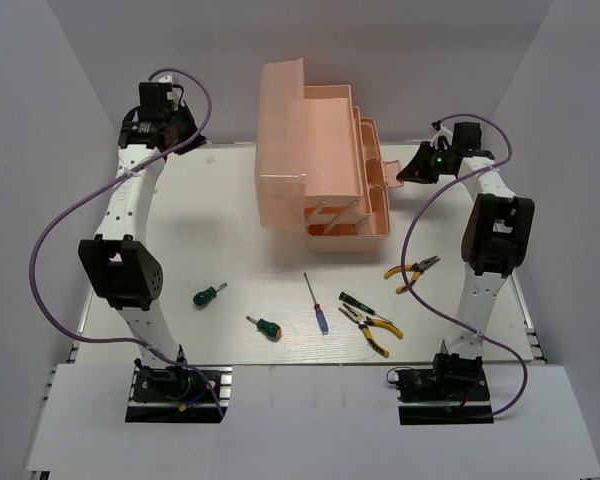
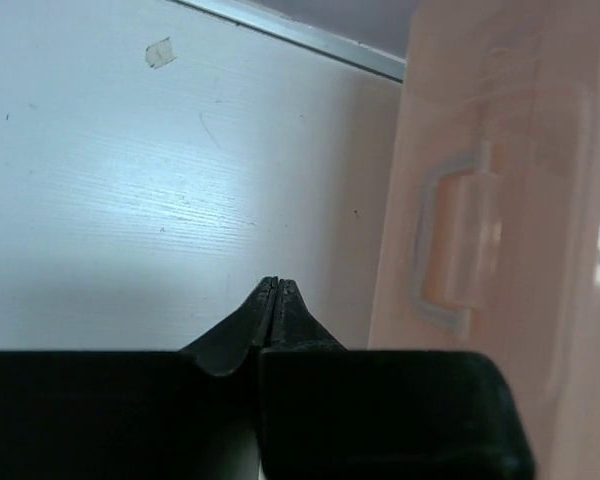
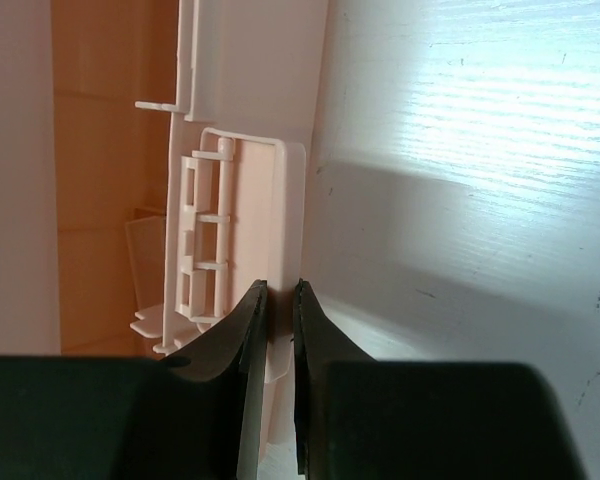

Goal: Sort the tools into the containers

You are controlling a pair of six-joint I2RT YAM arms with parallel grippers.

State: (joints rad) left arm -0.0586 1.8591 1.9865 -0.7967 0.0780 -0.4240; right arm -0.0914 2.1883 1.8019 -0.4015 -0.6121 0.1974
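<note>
White table (image 1: 220, 210) carries the toolbox (image 1: 315, 150) at its back, fanned open, with six tools (image 1: 316, 308) loose in front of it, none sorted yet. At the toolbox's right end the right claw (image 3: 278, 292) pinches a thin pink edge (a latch tab, it seems), while the left claw (image 2: 277, 284), pressed together on nothing, hangs beside the toolbox's lid (image 2: 500, 150). The step looks like setting the toolbox fully open: keep that pinch square and move slowly, lest the plastic slip or the toolbox skid.
</note>
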